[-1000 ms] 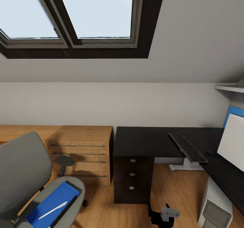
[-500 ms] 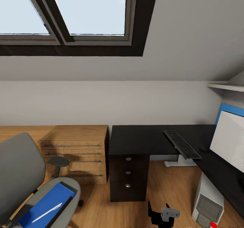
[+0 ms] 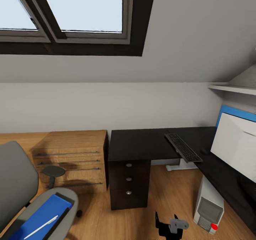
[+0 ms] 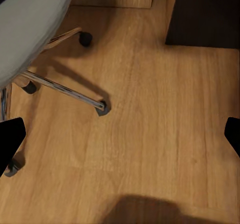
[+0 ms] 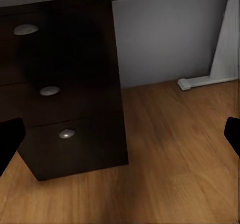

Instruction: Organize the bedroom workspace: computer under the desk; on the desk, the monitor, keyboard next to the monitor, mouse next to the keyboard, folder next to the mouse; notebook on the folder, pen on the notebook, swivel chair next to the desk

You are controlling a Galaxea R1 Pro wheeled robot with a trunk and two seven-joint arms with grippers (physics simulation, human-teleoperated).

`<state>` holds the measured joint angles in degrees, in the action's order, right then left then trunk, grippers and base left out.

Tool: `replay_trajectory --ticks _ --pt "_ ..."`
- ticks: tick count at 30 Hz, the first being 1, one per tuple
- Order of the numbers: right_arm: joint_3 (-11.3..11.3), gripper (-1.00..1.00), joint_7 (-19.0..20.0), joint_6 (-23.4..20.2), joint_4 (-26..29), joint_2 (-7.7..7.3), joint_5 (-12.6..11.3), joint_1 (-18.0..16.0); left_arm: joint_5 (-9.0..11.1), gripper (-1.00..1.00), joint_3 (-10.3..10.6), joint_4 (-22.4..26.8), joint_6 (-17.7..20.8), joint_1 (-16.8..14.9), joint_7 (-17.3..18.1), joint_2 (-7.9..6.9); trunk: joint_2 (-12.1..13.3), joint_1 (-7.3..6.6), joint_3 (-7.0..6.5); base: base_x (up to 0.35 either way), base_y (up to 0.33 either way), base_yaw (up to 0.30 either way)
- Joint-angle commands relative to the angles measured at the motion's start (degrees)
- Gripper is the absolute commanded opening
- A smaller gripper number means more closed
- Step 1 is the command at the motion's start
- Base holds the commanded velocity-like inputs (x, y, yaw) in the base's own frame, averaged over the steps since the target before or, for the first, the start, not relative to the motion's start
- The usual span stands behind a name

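The swivel chair (image 3: pixel 16 183) stands at the lower left, away from the desk (image 3: pixel 142 144). On its grey seat lies the blue folder (image 3: pixel 41 215), and the white pen (image 3: pixel 41 227) lies on the folder. The notebook is out of view. On the black desk top lie the keyboard (image 3: pixel 183 148) and the small mouse (image 3: pixel 204 150), beside the monitor (image 3: pixel 236 149), whose white back faces me. The computer (image 3: pixel 208 208) stands on the floor under the desk. My left gripper (image 4: pixel 120 136) is open over the floor by the chair's chrome base (image 4: pixel 65 89). My right gripper (image 5: pixel 120 136) is open, facing the drawer unit (image 5: pixel 60 109).
A light wooden dresser (image 3: pixel 71 158) stands against the wall left of the desk's drawer unit (image 3: pixel 128 183). A blue wall panel (image 3: pixel 234 113) and a shelf (image 3: pixel 231 88) sit behind the monitor. Wooden floor (image 3: pixel 170 197) lies open between chair and desk. A black and grey robot part (image 3: pixel 171 227) shows at the bottom.
The whole picture has slid left and slightly up, so the camera has turned right. More of the computer and monitor shows now. Nothing on the desk or chair has moved.
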<state>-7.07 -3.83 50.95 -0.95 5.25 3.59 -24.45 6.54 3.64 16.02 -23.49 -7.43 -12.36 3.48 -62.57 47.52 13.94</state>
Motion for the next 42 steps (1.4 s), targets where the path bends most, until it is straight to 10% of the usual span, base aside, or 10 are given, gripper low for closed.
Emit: replay_trajectory --ticks 1,30,42 --pt "-0.2 1.0 -0.4 0.2 -0.1 0.02 0.4 -0.1 0.6 1.0 0.4 0.0 -0.2 0.0 -0.2 -0.03 -0.1 0.0 0.16 0.0 0.0 -0.138" --pt "-0.1 1.0 -1.0 0.2 -0.1 0.02 0.5 -0.1 0.6 1.0 0.4 0.0 -0.3 0.0 -0.1 0.03 -0.1 0.0 2.63 0.0 0.0 -0.151" --pt "-0.1 1.0 -0.9 0.2 -0.1 0.02 0.6 -0.1 0.6 1.0 0.4 0.0 -0.3 0.0 -0.2 0.03 4.8 -2.63 1.45 0.0 0.0 -0.167"
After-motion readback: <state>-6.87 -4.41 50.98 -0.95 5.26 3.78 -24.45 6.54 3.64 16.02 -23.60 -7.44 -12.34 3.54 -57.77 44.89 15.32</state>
